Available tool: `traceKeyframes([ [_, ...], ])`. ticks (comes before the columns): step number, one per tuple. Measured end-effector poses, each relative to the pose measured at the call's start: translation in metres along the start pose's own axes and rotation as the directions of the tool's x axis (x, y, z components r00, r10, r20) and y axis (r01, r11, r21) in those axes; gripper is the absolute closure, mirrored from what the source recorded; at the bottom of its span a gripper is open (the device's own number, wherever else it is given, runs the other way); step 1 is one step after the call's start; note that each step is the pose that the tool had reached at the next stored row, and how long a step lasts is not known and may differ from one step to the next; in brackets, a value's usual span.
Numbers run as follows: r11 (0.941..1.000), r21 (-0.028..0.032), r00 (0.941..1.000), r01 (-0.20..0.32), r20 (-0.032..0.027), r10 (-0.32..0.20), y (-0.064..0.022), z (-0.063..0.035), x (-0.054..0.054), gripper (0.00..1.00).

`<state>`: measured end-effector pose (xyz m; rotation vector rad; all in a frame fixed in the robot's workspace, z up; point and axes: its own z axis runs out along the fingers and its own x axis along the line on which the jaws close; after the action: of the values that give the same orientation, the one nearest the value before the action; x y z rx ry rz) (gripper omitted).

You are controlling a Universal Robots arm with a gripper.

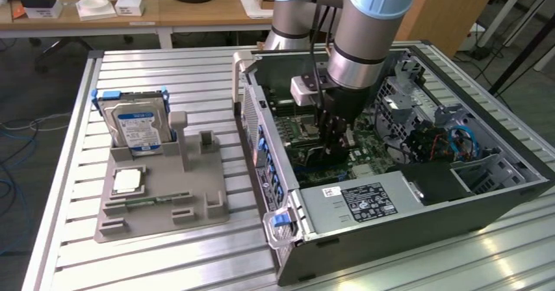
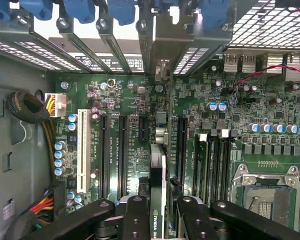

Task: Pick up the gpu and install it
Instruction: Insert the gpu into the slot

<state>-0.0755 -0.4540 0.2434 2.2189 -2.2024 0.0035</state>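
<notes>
1. My gripper pinched the gpu edge-on between its fingers, inside the computer case.
2. The card hung straight below the gripper, its long axis parallel to the motherboard's slots.

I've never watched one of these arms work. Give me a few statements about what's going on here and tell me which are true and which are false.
1. The gripper holds the gpu edge-on above the motherboard. True.
2. The computer case is closed. False: its side is open and the arm reaches inside.
3. The hard drive with the blue label stands upright on the grey holder. True.
4. The hard drive is inside the case. False: it stands outside, toward the exterior view's left.
5. The processor socket has a cooler mounted on it. False: it is bare.
</notes>
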Motion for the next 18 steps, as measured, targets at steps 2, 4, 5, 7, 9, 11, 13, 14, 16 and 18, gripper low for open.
traceKeyframes([
  [2, 1.0000, 0.0001, 1.0000, 0.000, 0.0002, 0.000, 0.0001, 0.0001, 0.0000, 0.74],
  [4, 1.0000, 0.0001, 1.0000, 0.000, 0.0002, 0.000, 0.0001, 0.0001, 0.0000, 0.74],
  [5, 1.0000, 0.0002, 1.0000, 0.000, 0.0003, 0.000, 0.0000, 0.0001, -0.0001, 0.74],
  [7, 1.0000, 0.0007, 1.0000, 0.000, 0.0024, 0.000, 0.0002, 0.0008, -0.0003, 0.73],
  [9, 1.0000, 0.0002, 1.0000, 0.000, 0.0000, 0.000, 0.0002, 0.0000, -0.0002, 0.68],
  [11, 1.0000, 0.0002, 1.0000, 0.000, -0.0011, 0.000, 0.0001, -0.0002, 0.0000, 0.62],
  [13, 1.0000, 0.0001, 1.0000, 0.000, -0.0028, 0.000, 0.0000, -0.0006, 0.0000, 0.49],
  [14, 1.0000, 0.0001, 1.0000, 0.000, -0.0037, 0.000, 0.0000, -0.0009, 0.0000, 0.49],
  [16, 1.0000, 0.0000, 1.0000, 0.000, -0.0052, 0.000, 0.0001, -0.0020, 0.0000, 0.38],
  [18, 1.0000, 0.0001, 1.0000, 0.000, -0.0058, 0.000, 0.0001, -0.0052, 0.0000, 0.32],
])
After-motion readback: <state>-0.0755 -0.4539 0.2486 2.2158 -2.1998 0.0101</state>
